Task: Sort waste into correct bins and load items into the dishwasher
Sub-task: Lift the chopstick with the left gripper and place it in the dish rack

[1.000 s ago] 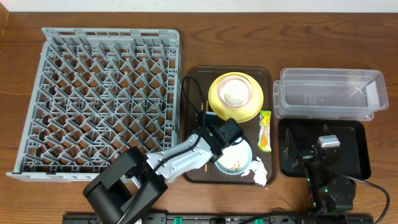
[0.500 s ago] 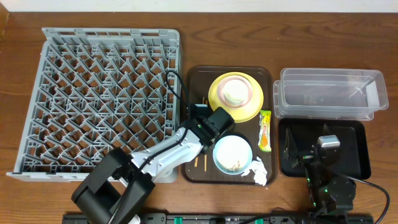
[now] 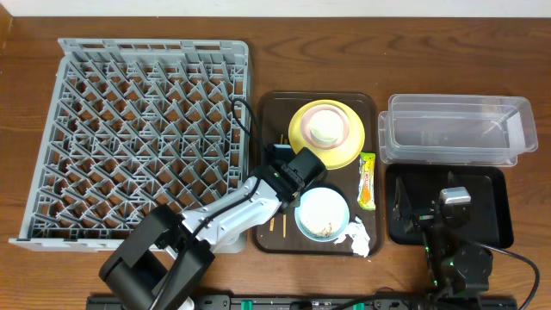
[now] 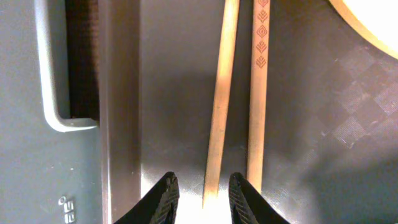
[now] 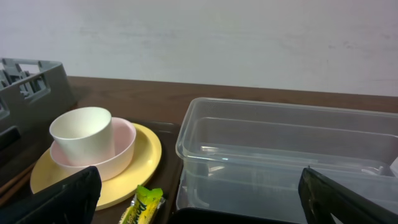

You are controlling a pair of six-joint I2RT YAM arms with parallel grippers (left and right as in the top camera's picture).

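Two wooden chopsticks (image 4: 256, 93) lie side by side on the brown tray (image 3: 274, 108). My left gripper (image 4: 202, 177) hovers low over them, open a little, its fingertips straddling the left stick without touching it. In the overhead view the left gripper (image 3: 280, 164) sits at the tray's left side, between the grey dish rack (image 3: 138, 138) and the light blue bowl (image 3: 323, 213), which holds rice scraps. A white cup (image 3: 324, 129) stands in a pink bowl (image 3: 343, 120) on the yellow plate (image 3: 301, 142). My right gripper (image 5: 205, 199) is wide open and empty.
The clear tub (image 3: 456, 129) stands at the right, with the black tray (image 3: 491, 207) in front of it, under the right arm. A yellow-green wrapper (image 3: 367, 181) and a crumpled napkin (image 3: 359, 237) lie on the brown tray's right side. The rack's wall (image 4: 50, 93) is close on the left.
Over the last second the left gripper moved up and left, off the blue bowl's rim and onto the chopsticks. In the last half second it has narrowed slightly. The right arm stayed still.
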